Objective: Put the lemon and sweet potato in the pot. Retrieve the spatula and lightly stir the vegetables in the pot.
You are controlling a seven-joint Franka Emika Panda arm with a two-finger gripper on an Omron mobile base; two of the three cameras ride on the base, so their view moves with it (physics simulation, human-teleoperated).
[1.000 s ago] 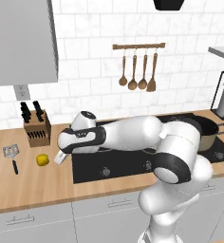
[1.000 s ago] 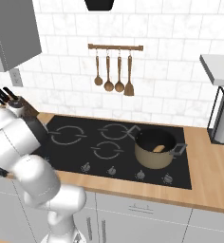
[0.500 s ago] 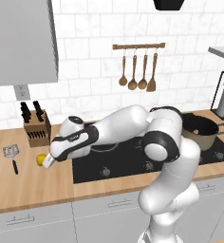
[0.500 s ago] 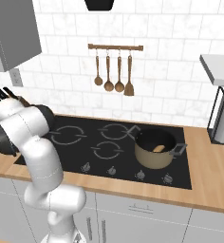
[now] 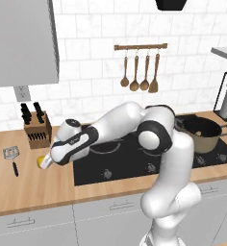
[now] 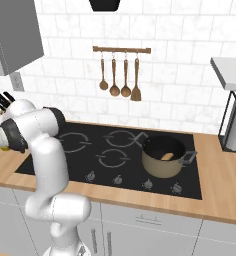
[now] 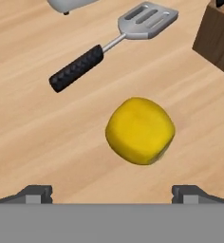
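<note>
A: What is the robot doing?

B: I think it is going for the lemon point(image 7: 140, 130). The gripper point(image 7: 113, 193) hangs just over it, on the wooden counter point(image 7: 33, 137), left of the stove.

A: Is it holding it?

B: No. The two fingers stand wide apart, one on each side, and hold nothing.

A: What comes next?

B: My guess: go down, squeeze the lemon, and carry it right to the pot point(image 6: 163, 156).

A: What does the lemon look like?

B: Bright yellow, round and a bit lumpy. It might roll. The spatula point(image 7: 112, 40) lies just past it.

A: And the sweet potato?

B: Something orange-brown sits in the pot point(image 6: 166, 156).
</note>
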